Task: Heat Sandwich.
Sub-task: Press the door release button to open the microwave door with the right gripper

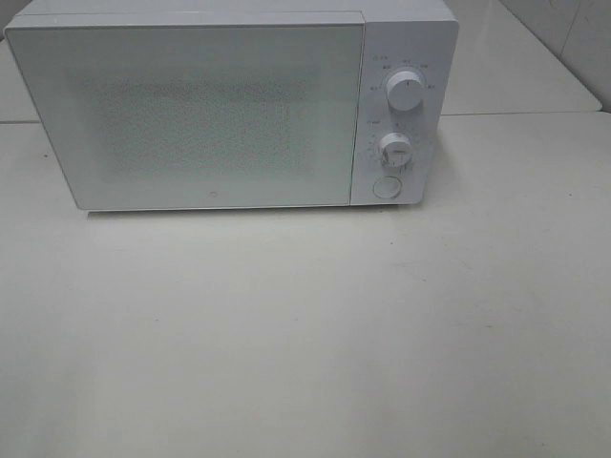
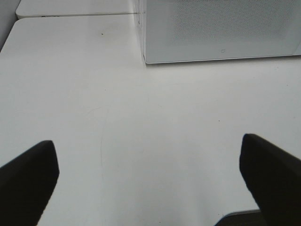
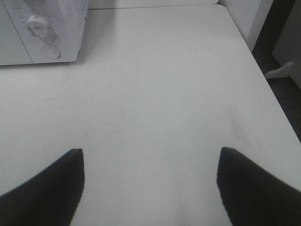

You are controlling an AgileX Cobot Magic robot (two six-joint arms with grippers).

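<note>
The white desk (image 1: 305, 334) carries the microwave (image 1: 191, 114) at its far edge, door (image 1: 186, 110) shut and facing the near edge, presumably within both arms' reach. The left pincer (image 2: 146, 143) and right pincer (image 3: 151, 151) hang wide and empty over bare desk. The two dials (image 1: 405, 93) and round button (image 1: 387, 186) sit untouched. The sandwich appears in no view; possibly it is inside.

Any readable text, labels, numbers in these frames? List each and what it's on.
Markings around the upper knob of the microwave: too blurred to read.
Markings around the lower knob: too blurred to read.
Small mark low on the door: too small to read.
No other text.
</note>
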